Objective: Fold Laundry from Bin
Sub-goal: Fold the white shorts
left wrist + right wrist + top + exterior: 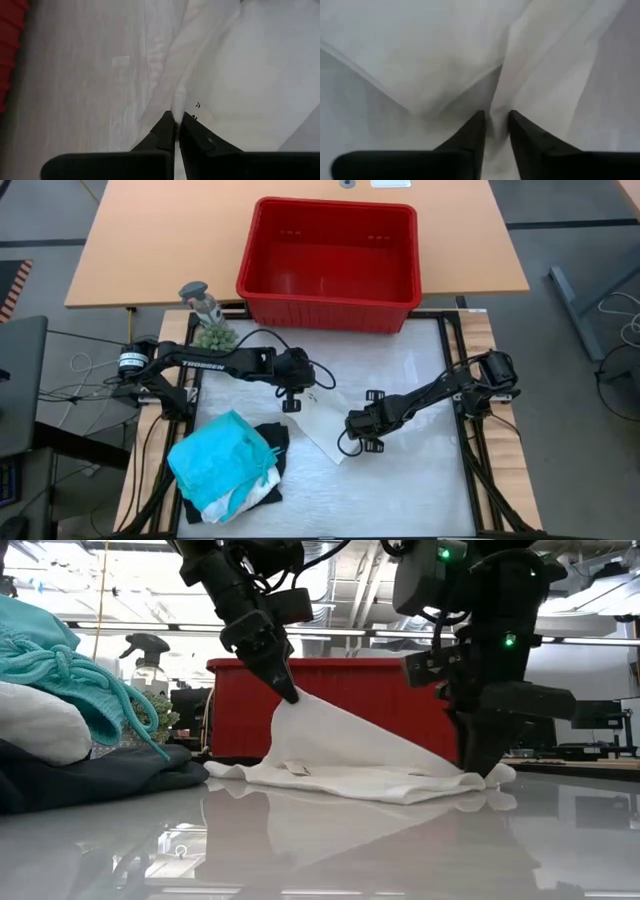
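In front of the bin [330,265], left gripper [288,692] fingers are pinching the white garment [350,755] tight; right gripper [480,768] fingers are nipping its far edge, part-open; next, probably folding over.

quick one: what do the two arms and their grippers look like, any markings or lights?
Both arms are dark, jointed links with loose black cables looping off them. The left arm carries white lettering along its long link and a white-labelled cylinder near its base. The right arm shows small green lights. The left gripper and right gripper each have two dark, tapered fingers.

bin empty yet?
Empty: the high view shows only bare red floor inside the bin; no cloth in it.
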